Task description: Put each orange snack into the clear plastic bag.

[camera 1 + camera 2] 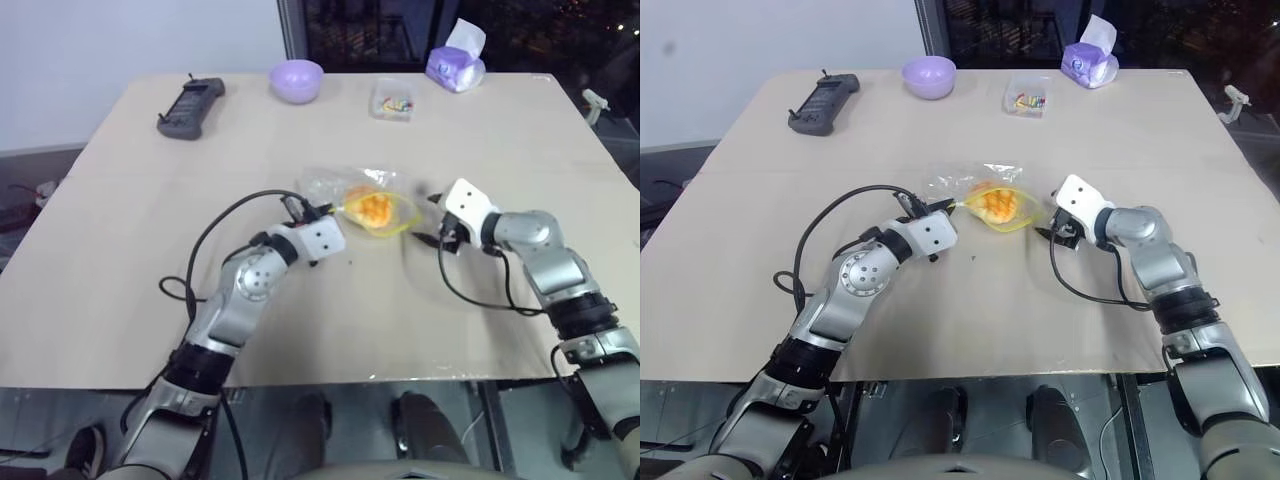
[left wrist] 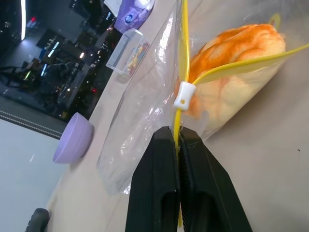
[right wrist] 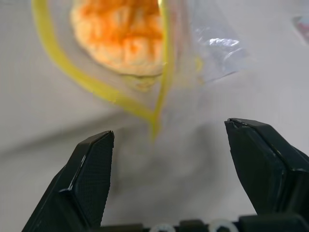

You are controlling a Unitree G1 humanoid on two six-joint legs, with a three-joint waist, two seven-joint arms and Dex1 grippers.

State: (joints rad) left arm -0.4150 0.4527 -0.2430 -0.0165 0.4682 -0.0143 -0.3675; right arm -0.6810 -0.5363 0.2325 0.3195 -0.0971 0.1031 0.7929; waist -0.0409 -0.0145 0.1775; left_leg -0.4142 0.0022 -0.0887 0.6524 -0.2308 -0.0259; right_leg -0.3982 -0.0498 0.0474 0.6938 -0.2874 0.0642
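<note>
An orange snack [image 1: 373, 208], a domed bun, lies inside the clear plastic bag [image 1: 345, 190] at the table's middle, just behind the bag's open yellow-strip mouth [image 3: 104, 92]. My left gripper [image 2: 177, 140] is shut on the yellow strip at the mouth's left end, beside a small white slider [image 2: 182, 95]. At the right side of the mouth my right gripper [image 3: 169, 145] stands open with nothing between its fingers, a little clear of the bag; the head views show it there too [image 1: 437, 232].
Along the table's far edge stand a black remote [image 1: 190, 107], a lilac bowl [image 1: 296, 80], a small clear box with colourful bits [image 1: 392, 100] and a purple tissue pack [image 1: 456, 62]. Black cables loop beside both arms.
</note>
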